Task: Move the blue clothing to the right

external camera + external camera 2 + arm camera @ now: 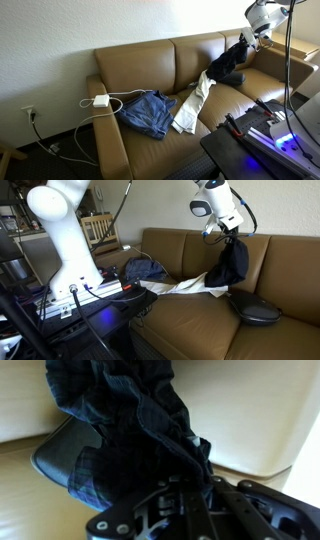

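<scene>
Above the couch (290, 265), the end effector (229, 232) pinches hanging blue clothing (230, 265) tight.

Tan leather sofa bench (140, 60) and its load.
A crumpled blue denim garment (150, 112) lies on one seat, a long white cloth (190, 105) just beside it; a white power adapter (100, 100) with cable rests on the armrest, a black oval pouch (255, 308) on another seat.

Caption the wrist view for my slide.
End effector grips a dark blue garment above the tan couch.
</scene>
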You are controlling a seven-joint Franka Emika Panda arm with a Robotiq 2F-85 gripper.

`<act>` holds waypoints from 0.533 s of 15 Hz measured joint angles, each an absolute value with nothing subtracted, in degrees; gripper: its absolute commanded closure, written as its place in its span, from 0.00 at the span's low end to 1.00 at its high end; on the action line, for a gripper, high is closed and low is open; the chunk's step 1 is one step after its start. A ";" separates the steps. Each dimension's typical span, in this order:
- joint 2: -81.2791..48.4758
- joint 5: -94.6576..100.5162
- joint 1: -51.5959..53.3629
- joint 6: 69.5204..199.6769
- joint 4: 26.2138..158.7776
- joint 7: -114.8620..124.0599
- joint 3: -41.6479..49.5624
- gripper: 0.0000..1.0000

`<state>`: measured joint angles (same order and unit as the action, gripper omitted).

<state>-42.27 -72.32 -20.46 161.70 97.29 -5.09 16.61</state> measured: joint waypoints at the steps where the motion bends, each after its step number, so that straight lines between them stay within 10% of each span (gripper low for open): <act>1: -43.47 -72.37 -20.58 164.42 96.33 -5.08 17.27 0.98; 8: -60.35 -68.52 -14.78 177.54 94.50 7.07 22.88 0.98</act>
<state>-60.35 -68.52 -14.78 177.54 94.50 7.07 22.88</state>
